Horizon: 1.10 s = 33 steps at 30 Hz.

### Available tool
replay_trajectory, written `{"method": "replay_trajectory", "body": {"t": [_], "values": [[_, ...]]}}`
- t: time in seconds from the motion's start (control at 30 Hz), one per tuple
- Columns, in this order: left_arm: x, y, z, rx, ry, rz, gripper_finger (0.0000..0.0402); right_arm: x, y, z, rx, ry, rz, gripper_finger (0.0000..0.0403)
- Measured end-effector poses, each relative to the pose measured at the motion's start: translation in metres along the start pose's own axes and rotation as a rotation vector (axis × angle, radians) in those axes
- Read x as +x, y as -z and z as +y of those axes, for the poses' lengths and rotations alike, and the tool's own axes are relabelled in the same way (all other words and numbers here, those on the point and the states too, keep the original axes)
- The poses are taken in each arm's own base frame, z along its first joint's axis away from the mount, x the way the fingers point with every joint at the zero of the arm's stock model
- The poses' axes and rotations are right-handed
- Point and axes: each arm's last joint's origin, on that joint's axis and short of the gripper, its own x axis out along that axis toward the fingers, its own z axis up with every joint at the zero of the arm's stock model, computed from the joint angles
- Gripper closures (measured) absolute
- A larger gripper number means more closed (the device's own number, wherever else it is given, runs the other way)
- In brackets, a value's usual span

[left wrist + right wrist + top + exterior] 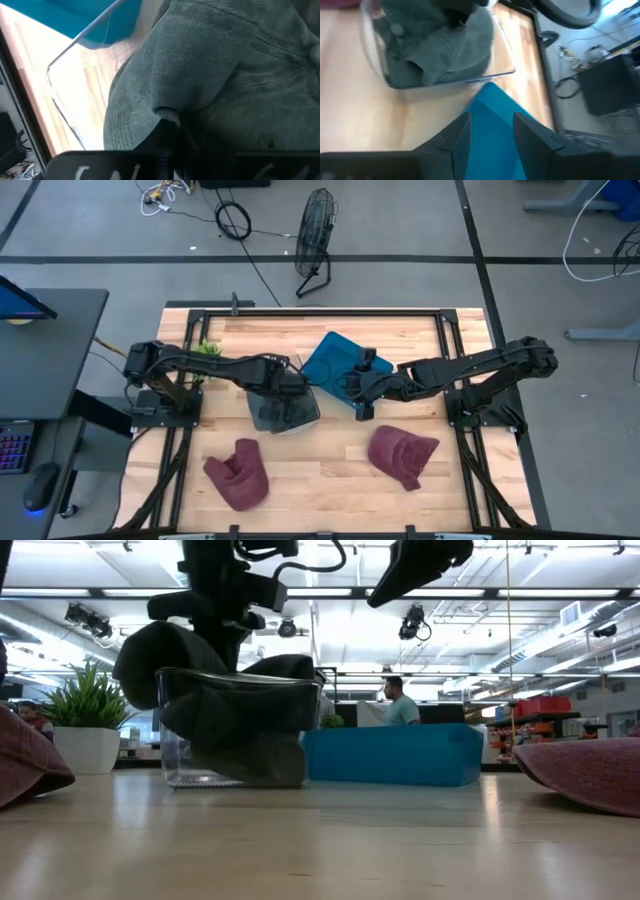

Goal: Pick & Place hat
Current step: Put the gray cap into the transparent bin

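2 maroon hats (238,474) lie near, untouched. Mid-table, the left gripper (290,387), jaws clamped on the grey hat (215,690), holds it in the clear bin (238,730), brim spilling over the rim. Tuck it lower before letting go. Beyond, the right gripper (491,131), jaws apart, hovers over the blue bin (338,365).

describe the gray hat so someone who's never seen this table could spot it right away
Start at the wooden table and find the clear bin beside the blue bin. The gray hat sits in the clear bin, pinched by the left gripper. The two other hats are maroon and lie loose.
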Motion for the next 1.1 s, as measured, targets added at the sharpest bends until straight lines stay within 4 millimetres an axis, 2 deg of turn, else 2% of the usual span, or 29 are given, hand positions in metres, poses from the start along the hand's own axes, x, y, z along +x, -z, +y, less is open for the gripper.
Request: {"method": "replay_trajectory", "body": {"t": [0.17,0.3,0.4,0.53,0.67,0.8,0.93,1.1], "values": [[0.010,-0.002,-0.002,0.025,0.054,-0.049,0.0397,0.000,-0.002,0.002,0.087,-0.089,-0.028,0.0253],[0.006,-0.004,0.002,-0.113,0.002,-0.053,0.0376,0.004,-0.006,0.005,0.145,-0.134,-0.066,0.0263],[-0.009,-0.012,0.008,-0.178,-0.036,-0.077,0.0337,0.012,-0.009,0.009,0.151,-0.141,-0.078,0.0300],[-0.040,-0.023,0.016,-0.195,-0.050,-0.152,0.0285,0.024,-0.008,0.012,0.152,-0.139,-0.061,0.0384],[-0.072,-0.026,0.018,-0.222,-0.046,-0.191,0.0244,0.033,-0.010,0.016,0.154,-0.136,-0.071,0.0389],[-0.098,-0.024,0.019,-0.299,-0.037,-0.196,0.0224,0.044,-0.013,0.018,0.164,-0.126,-0.105,0.0399],[-0.106,-0.018,0.007,-0.430,0.008,-0.150,0.0234,0.065,-0.013,0.017,0.187,-0.100,-0.110,0.0400],[-0.085,-0.006,-0.020,-0.432,0.003,-0.002,0.0313,0.101,-0.002,0.011,0.216,-0.051,-0.063,0.0401]]}}
